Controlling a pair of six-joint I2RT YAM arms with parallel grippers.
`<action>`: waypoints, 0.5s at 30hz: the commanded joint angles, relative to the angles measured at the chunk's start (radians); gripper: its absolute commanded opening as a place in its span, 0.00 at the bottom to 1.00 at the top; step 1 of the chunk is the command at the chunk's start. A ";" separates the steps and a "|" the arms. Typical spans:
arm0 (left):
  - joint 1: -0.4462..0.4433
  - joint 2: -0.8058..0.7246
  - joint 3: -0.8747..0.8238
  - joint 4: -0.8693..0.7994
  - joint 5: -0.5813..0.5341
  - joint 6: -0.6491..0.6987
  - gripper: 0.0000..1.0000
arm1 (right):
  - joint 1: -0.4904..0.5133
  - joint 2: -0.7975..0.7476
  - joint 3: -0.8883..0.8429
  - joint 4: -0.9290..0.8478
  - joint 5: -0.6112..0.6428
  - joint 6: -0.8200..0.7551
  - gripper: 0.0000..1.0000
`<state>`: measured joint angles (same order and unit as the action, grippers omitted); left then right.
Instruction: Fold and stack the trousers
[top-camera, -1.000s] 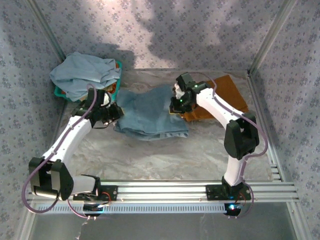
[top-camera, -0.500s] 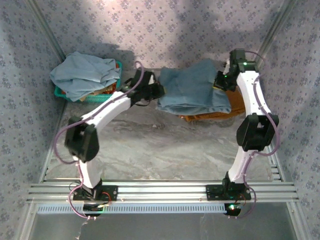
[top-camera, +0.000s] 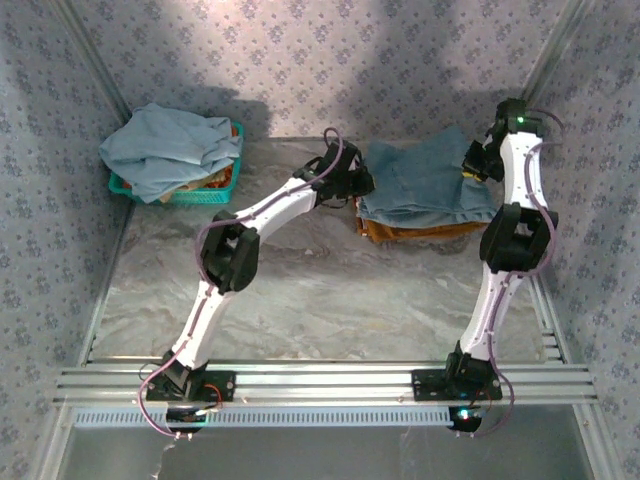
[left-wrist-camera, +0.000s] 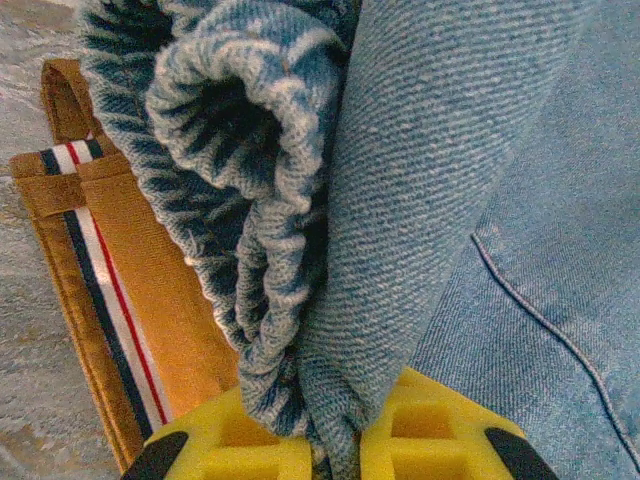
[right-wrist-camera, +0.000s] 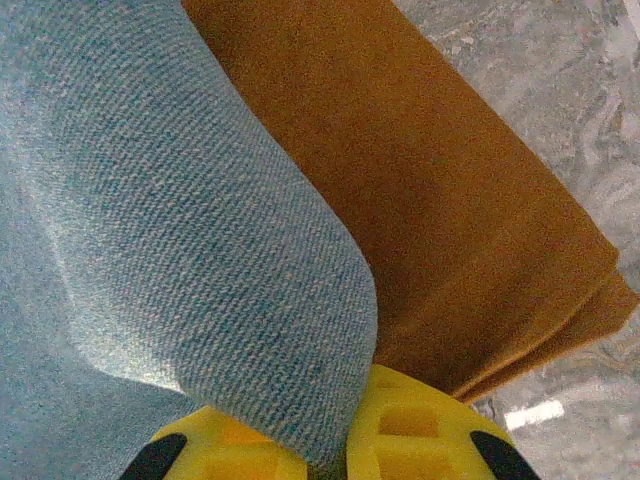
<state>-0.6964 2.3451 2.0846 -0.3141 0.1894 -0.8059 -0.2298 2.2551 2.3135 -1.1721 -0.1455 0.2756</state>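
Trousers (top-camera: 425, 185), top view: a folded denim bundle sat at the far right of the surface (top-camera: 300, 300), directly over the rust-orange cloth (top-camera: 400, 233), which showed as a strip along the bundle's near edge. Long axis ran left to right, spanning between the two arms. The left arm (top-camera: 270, 208) reached across to the bundle's left end and the right arm (top-camera: 520, 190) stood at its right end, so each set of jaws was at its own end and neither was nearer. Whether the denim rested on the orange cloth or hung just above it could not be told. A teal basket (top-camera: 215, 192) with a pale blue cloth heap (top-camera: 170, 150) sat well apart at far left.

Left wrist view: the left jaws were closed on a bunched roll of trousers (left-wrist-camera: 450, 200), denim squeezed between the yellow pads (left-wrist-camera: 250, 445). The orange cloth (left-wrist-camera: 170, 300), with a striped band, lay just beside and below.

Right wrist view: the right jaws were closed on a fold of trousers (right-wrist-camera: 150, 200), pinched between the pads (right-wrist-camera: 420, 430), with the orange cloth (right-wrist-camera: 420, 180) underneath and bare surface (right-wrist-camera: 560, 80) beyond it.

Judgement: the stack target was straight below, so the next move looked like a level lowering with both ends kept even, then release.
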 joint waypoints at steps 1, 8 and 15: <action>0.010 0.000 0.033 -0.003 -0.038 -0.012 0.00 | -0.060 0.060 0.118 0.075 0.095 0.006 0.00; -0.003 0.027 -0.062 0.083 -0.066 -0.079 0.00 | -0.068 0.155 0.138 0.079 0.147 0.023 0.14; -0.006 -0.028 -0.189 0.122 -0.034 -0.062 0.84 | -0.067 0.097 0.082 0.081 0.175 0.047 0.56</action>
<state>-0.7067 2.3726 1.9511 -0.2081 0.1593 -0.8825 -0.2817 2.4058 2.4111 -1.1141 -0.0360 0.3000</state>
